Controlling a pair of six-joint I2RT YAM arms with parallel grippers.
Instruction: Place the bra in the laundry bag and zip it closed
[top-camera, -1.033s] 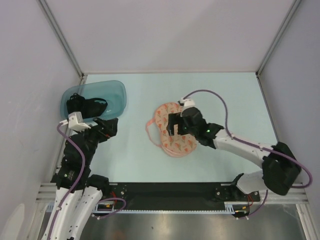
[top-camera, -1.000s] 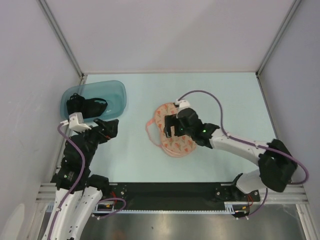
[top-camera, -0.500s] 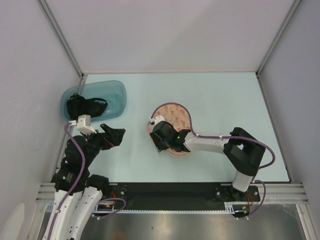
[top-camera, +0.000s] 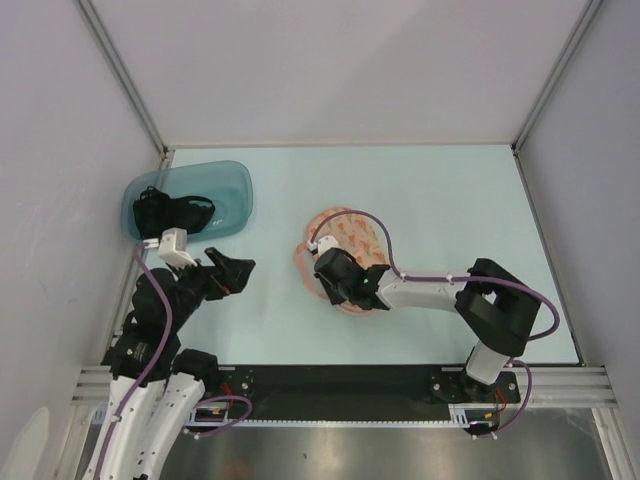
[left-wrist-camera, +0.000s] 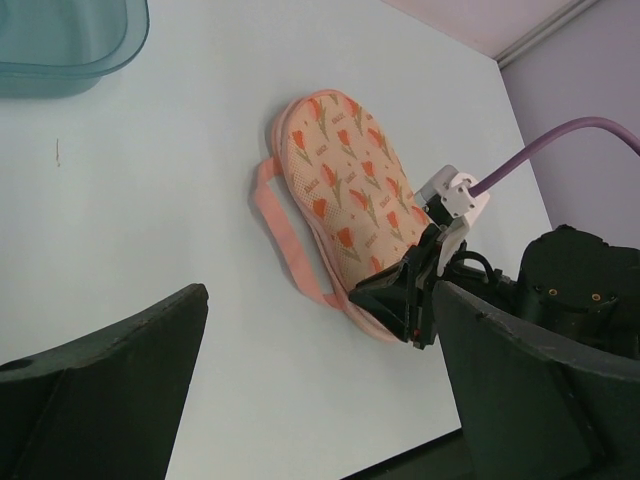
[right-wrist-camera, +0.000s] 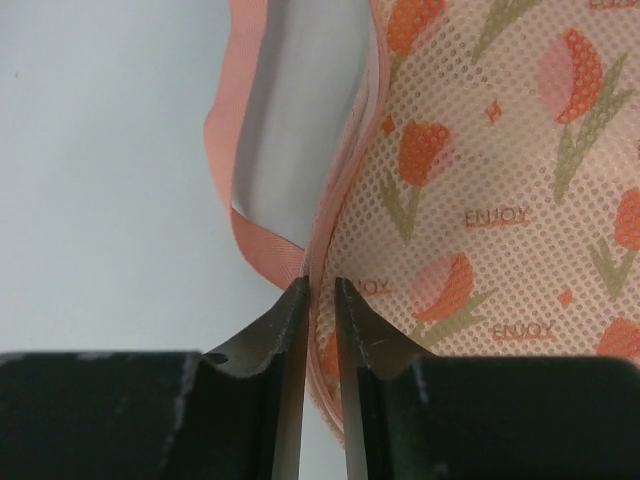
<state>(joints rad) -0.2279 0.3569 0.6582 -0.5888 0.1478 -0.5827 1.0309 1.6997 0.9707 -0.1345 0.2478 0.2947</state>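
The laundry bag (top-camera: 352, 230) lies folded shut at mid-table, peach mesh with orange tulips (left-wrist-camera: 345, 190). My right gripper (top-camera: 338, 282) sits at its near-left edge. In the right wrist view the jaws (right-wrist-camera: 320, 290) are nearly closed around the bag's pink zip rim (right-wrist-camera: 345, 200), mesh (right-wrist-camera: 500, 180) to their right. The bra (top-camera: 175, 212) is a black heap inside the teal tub (top-camera: 228, 188) at far left. My left gripper (top-camera: 236, 271) hovers open over bare table between tub and bag, nothing between its fingers (left-wrist-camera: 320, 400).
A pink ribbon loop (left-wrist-camera: 280, 225) trails from the bag's left side onto the table. The teal tub's corner (left-wrist-camera: 60, 45) shows in the left wrist view. Grey walls close in the table on three sides. The right arm's cable (top-camera: 375, 235) arches over the bag.
The right arm dropped to the bag's near-left edge and its jaws nearly closed around the rim. The left gripper drifted right, away from the tub.
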